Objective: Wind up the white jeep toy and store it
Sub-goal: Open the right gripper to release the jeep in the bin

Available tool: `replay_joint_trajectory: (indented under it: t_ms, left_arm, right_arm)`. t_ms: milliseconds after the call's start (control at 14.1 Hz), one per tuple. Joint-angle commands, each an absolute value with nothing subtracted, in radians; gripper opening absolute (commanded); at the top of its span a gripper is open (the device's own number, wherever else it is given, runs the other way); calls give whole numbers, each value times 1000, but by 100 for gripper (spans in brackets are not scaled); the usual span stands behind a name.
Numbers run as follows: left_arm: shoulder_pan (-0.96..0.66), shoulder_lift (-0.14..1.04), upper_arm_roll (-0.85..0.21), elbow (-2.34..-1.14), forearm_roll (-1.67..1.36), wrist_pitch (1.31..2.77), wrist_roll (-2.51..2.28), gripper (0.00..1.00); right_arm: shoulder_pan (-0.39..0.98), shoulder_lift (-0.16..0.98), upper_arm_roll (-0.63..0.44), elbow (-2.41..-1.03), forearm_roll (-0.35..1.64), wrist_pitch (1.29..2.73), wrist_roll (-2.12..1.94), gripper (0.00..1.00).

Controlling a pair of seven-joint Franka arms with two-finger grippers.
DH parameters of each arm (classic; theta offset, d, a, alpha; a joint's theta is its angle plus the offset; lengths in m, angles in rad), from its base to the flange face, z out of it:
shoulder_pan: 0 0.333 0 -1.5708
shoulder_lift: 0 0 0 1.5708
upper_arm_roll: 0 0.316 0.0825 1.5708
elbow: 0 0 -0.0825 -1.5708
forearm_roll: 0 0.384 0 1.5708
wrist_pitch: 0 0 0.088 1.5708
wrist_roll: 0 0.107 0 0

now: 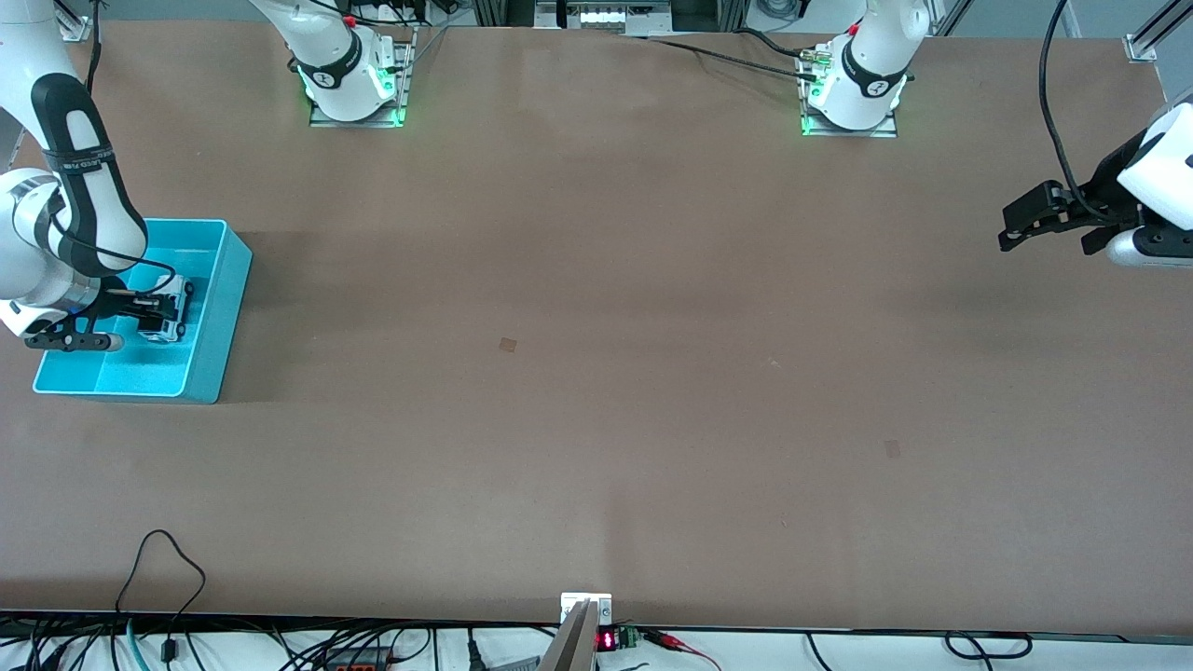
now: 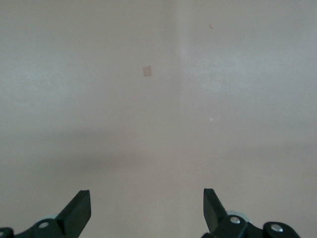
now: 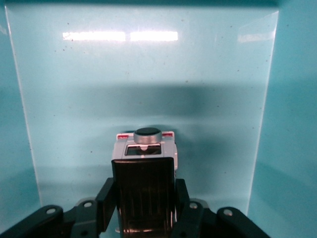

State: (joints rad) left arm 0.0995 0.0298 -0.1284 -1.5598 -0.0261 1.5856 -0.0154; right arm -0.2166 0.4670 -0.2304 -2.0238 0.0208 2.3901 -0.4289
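The white jeep toy (image 1: 164, 325) is inside the cyan bin (image 1: 212, 308) at the right arm's end of the table. It is low, close to the bin's floor (image 3: 148, 74). My right gripper (image 1: 170, 311) reaches down into the bin and is opening at the jeep's sides. In the right wrist view the jeep (image 3: 144, 148) shows its black roof and a round dark knob, with my right gripper (image 3: 143, 191) at both flanks. My left gripper (image 1: 1018, 226) hangs open and holds nothing over the table at the left arm's end, where it waits. The left wrist view shows it (image 2: 147, 201) over bare tabletop.
The bin's walls (image 3: 292, 124) stand close round the right gripper. Two small tan marks (image 1: 508, 344) (image 1: 892, 448) lie on the brown table. Cables (image 1: 163, 578) and a small box with a red display (image 1: 606, 639) sit along the table edge nearest the front camera.
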Motion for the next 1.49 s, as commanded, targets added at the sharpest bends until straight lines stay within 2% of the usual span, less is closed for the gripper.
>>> replay_joint_trajectory:
  t_ms: [0,71,283,425,849,1415]
  left_arm:
    - [104,12,-129,-1568,-40,1594,-9,100]
    - [104,12,-129,-1568,-41,1594,-9,100]
    - [104,12,-129,-1566,-41,1595,-11,100]
    - [104,12,-129,-1568,-41,1595,-11,100]
    - [101,11,-132,-1566,-41,1595,-11,100]
    - [101,11,-132,-1565,-41,1595,-11,100]
  right_arm:
    - [-229,477,-221,-2006,25,2391,-443,67]
    - [-229,477,-221,-2006,25,2391,-443,68]
    - [-224,471,-221,-2006,26,2390,-437,85]
    - [-216,459,-221,-2006,29,2388,-434,100]
    - [-186,347,-213,-1996,31,2315,-425,100]
    - [-95,195,-212,-1786,17,1901,-365,100]
